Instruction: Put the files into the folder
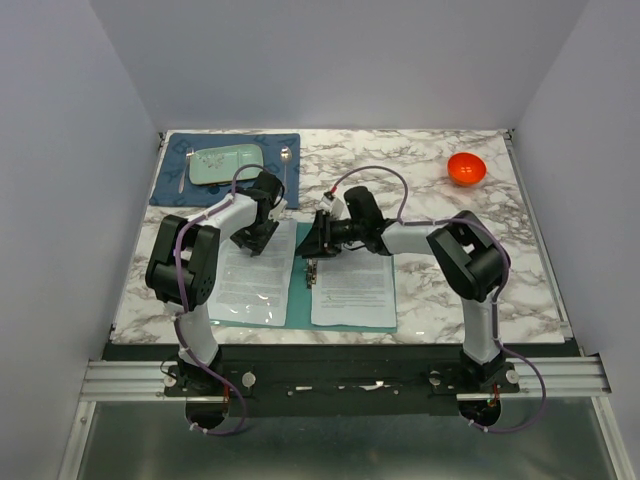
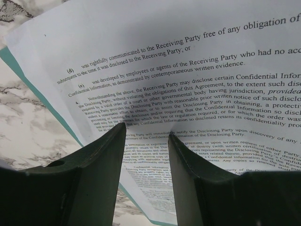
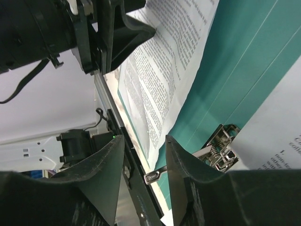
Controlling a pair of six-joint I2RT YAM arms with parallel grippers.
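The files (image 1: 352, 280) lie printed side up across both halves of the open teal folder (image 1: 297, 300), flat on the marble tabletop (image 1: 430, 200). Over the folder's left half the left hand (image 1: 256, 244) is spread, holding nothing; over its metal clip (image 1: 311, 272) the right hand (image 1: 313, 247) is spread too.

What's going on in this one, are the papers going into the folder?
A teal folder lies open on the marble table, with printed sheets spread over both of its halves. The left claw hovers open just above the sheets on the left half. The right claw is also open and sits close to the metal clip at the folder's spine. Neither claw is gripping anything, and the folder is not closed.
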